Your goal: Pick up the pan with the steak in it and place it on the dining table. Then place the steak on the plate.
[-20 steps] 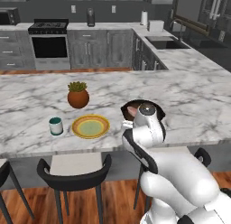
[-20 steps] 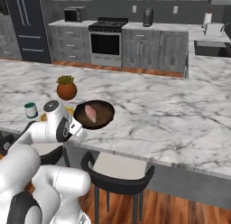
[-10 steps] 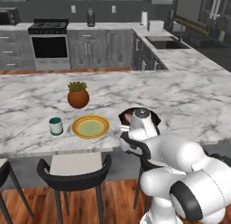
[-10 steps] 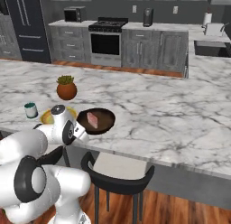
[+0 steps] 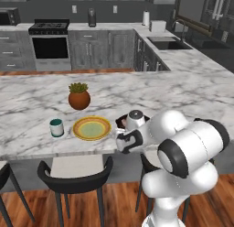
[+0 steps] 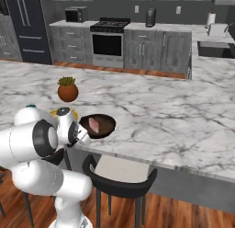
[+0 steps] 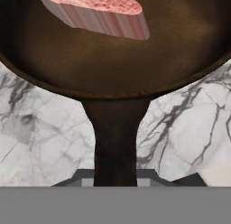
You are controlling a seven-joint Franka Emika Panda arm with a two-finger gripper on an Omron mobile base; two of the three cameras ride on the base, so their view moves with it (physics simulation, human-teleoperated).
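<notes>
- The gripper (image 6: 82,132) is clenched on the handle (image 7: 115,142) of the pan (image 6: 98,126); the handle runs straight back between the jaws, which would keep the pan level so nothing slides out.
- The pan sits over the near edge of the table (image 6: 183,116), low above the marble; whether it touches the top cannot be told.
- The steak (image 6: 94,124) lies inside the pan, near its middle, a little toward the handle.
- The plate (image 5: 92,128) lies on the table just left of the pan, so the steak's later move is short.
- A mug (image 5: 56,127) stands left of the plate and a plant pot (image 5: 79,99) beyond it, both apart from the pan.
- Judged from this, the pan is at or near its placing spot.
</notes>
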